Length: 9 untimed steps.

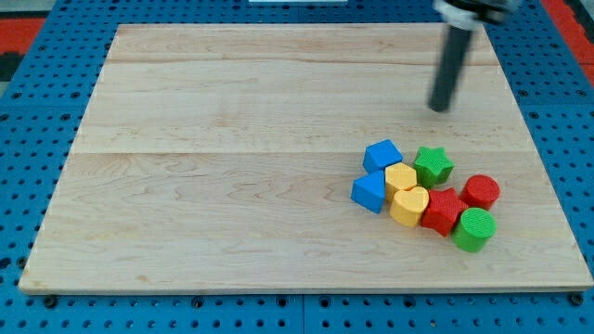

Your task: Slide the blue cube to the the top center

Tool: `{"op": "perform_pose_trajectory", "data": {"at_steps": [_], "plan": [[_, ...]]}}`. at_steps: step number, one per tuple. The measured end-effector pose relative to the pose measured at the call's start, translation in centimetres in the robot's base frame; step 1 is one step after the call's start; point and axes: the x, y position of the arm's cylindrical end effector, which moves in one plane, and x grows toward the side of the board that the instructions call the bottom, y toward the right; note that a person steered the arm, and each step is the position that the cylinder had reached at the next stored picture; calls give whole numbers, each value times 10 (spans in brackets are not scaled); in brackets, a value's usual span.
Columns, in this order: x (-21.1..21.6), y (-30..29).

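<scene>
Approach step: my tip (440,109) sits clear of the cluster, up and to the view's right of the blue cube (382,155), touching nothing, with no jaws to open or close and nothing held.

Rod is plain, dark and matte; judged next move: swing round to the cube's lower side and push toward the view's top, angling left to reach top center, which is awkward since other blocks crowd that side. Blue cube is at the top-left of a tight cluster in the lower right of the wooden board (232,139), pale and grained. Packed against it: yellow hexagon-like block (401,176), a second blue block (368,192) (wedge-like), yellow heart (409,205), green star (433,166), red star-like block (445,211), red cylinder (481,191), green cylinder (475,228). All look like ribbed, printed plastic.
</scene>
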Motion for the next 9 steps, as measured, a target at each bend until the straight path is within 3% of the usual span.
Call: {"op": "perform_pose_trajectory", "data": {"at_steps": [1,2,3,9], "plan": [[89,53],[120,26],[115,-32],[110,-64]]}}
